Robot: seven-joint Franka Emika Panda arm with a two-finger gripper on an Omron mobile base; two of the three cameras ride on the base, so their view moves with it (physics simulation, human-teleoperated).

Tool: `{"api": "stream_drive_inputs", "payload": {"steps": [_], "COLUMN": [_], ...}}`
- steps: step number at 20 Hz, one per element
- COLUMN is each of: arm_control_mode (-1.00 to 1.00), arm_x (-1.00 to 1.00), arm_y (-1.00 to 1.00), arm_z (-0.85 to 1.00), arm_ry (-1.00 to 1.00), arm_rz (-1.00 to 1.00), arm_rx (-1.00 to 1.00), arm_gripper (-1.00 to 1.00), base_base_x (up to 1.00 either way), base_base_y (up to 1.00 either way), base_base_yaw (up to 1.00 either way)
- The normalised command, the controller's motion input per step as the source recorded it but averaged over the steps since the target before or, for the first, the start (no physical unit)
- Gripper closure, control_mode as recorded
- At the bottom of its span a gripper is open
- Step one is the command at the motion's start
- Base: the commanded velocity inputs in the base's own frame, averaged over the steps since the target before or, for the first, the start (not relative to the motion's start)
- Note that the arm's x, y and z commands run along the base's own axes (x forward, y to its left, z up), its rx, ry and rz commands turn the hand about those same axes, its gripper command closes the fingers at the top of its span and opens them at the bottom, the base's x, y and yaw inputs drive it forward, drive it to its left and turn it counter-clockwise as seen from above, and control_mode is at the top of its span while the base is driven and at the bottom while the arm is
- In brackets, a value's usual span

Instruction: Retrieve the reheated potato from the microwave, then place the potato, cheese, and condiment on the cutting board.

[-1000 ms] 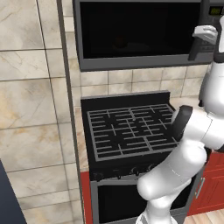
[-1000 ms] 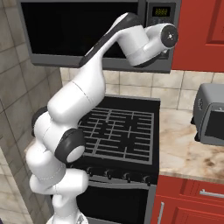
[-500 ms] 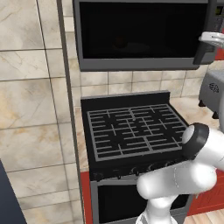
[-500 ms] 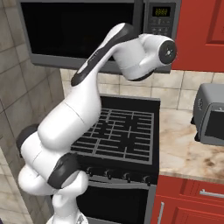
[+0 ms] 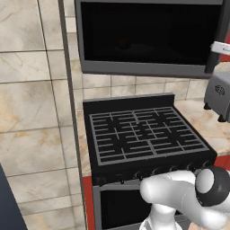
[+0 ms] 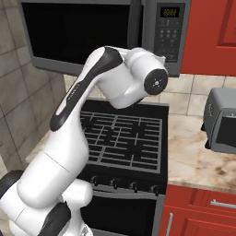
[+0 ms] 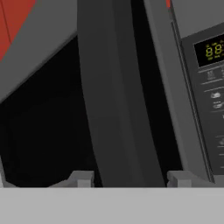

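Note:
The microwave [image 5: 148, 38] hangs above the stove with its dark glass door slightly open. Its keypad panel [image 6: 168, 34] is on the right. In the hand view my gripper [image 7: 130, 177] is open and straddles the microwave's vertical handle [image 7: 118, 96]. One fingertip [image 7: 82, 177] stands on each side of the bar, and a gap shows on the right side. From the left base view, my white hand [image 5: 222, 47] sits at the handle's lower part [image 5: 218, 31]. The potato is hidden behind the dark glass. The cheese, condiment and cutting board are out of view.
A black gas stove [image 5: 143, 134] stands below the microwave. A grey toaster oven [image 6: 223, 120] sits on the stone counter [image 6: 193, 156] to the right. Red cabinets [image 6: 212, 32] flank the microwave's right side. A tiled wall [image 5: 31, 90] rises on the left.
The wrist has dropped lower in front of the microwave and the elbow has swung down toward the base. The hand has stayed at the handle, edging slightly right and down.

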Motion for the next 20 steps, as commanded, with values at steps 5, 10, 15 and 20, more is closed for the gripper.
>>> {"api": "stream_drive_inputs", "payload": {"steps": [5, 10, 15, 20], "arm_control_mode": [-1.0, -1.0, -1.0, -1.0], "arm_x": [-0.71, -0.77, -0.77, -0.76], "arm_y": [0.2, 0.15, 0.16, 0.19], "arm_z": [0.22, 0.19, 0.14, 0.11], "arm_ry": [0.04, 0.02, 0.0, 0.01], "arm_rz": [-0.07, -0.04, -0.02, -0.02], "arm_rx": [0.12, 0.08, 0.05, 0.03], "arm_gripper": [1.0, 1.0, 1.0, 1.0], "base_base_x": [0.0, 0.0, 0.0, 0.0], "base_base_y": [0.0, 0.0, 0.0, 0.0], "base_base_yaw": [0.0, 0.0, 0.0, 0.0]}}
